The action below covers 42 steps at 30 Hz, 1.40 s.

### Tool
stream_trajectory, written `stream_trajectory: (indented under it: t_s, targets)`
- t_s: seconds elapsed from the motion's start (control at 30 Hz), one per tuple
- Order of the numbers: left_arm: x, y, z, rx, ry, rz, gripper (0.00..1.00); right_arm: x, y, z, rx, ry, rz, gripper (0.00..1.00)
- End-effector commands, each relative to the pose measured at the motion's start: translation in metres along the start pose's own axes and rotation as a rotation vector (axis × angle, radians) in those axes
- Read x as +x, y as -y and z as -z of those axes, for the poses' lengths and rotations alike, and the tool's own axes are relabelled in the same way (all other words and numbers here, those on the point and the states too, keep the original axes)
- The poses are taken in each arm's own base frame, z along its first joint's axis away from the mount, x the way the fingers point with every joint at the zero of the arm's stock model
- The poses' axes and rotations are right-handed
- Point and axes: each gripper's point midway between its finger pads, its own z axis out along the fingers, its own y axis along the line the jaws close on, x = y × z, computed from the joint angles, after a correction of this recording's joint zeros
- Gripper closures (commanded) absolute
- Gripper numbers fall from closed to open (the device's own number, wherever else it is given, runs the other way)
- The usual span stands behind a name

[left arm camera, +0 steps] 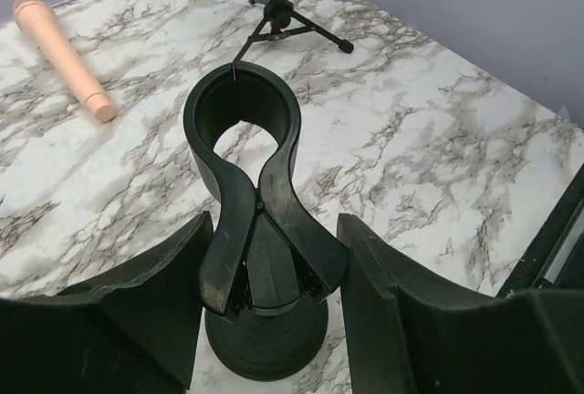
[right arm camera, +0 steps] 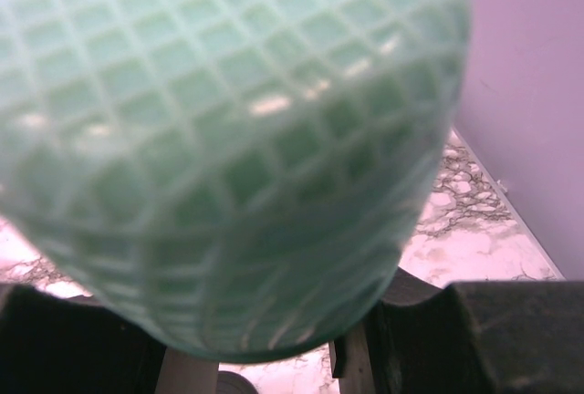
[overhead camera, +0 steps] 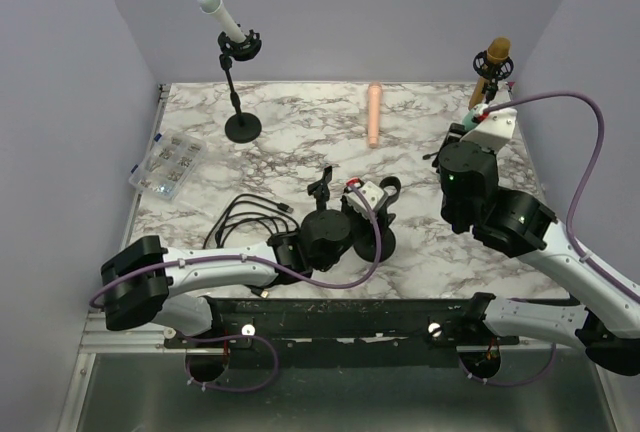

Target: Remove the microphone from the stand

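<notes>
gripping the green microphone [right arm camera: 228,139] in the right hand [overhead camera: 479,114]; left hand [left arm camera: 272,257] still closed, straddling the stand [left arm camera: 259,195].

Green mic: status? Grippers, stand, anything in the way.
Right gripper shut on green mic, out of the clip. Left gripper straddles the empty stand, contact unclear. Brown mic on its own stand, close behind the right gripper.
</notes>
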Motion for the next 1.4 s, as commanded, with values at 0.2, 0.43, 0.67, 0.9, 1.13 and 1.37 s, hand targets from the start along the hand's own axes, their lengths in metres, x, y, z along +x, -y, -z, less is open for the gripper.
stream_trajectory:
  t_s: [0.2, 0.43, 0.67, 0.9, 1.13, 1.37]
  targets:
    - [0.042, -0.037, 0.020, -0.112, -0.199, -0.099, 0.52, 0.011, -0.001, -0.001, 0.010, -0.009, -0.003, 0.99]
    - [0.011, -0.029, 0.031, -0.066, -0.164, -0.042, 0.02, 0.014, -0.003, -0.002, 0.014, -0.013, 0.005, 0.99]
    - [-0.057, -0.006, 0.059, 0.095, -0.053, 0.016, 0.01, 0.029, -0.011, -0.013, 0.018, -0.046, 0.027, 0.99]
    - [-0.128, -0.015, 0.106, 0.154, 0.089, -0.062, 0.01, 0.075, -0.022, -0.060, -0.021, -0.235, 0.080, 0.99]
    - [-0.196, -0.078, 0.168, -0.064, 0.315, -0.211, 0.01, 0.158, -0.032, -0.099, -0.014, -0.564, 0.219, 0.99]
    - [-0.192, -0.127, 0.205, -0.278, 0.456, -0.263, 0.01, 0.202, -0.057, -0.136, -0.052, -0.687, 0.232, 0.99]
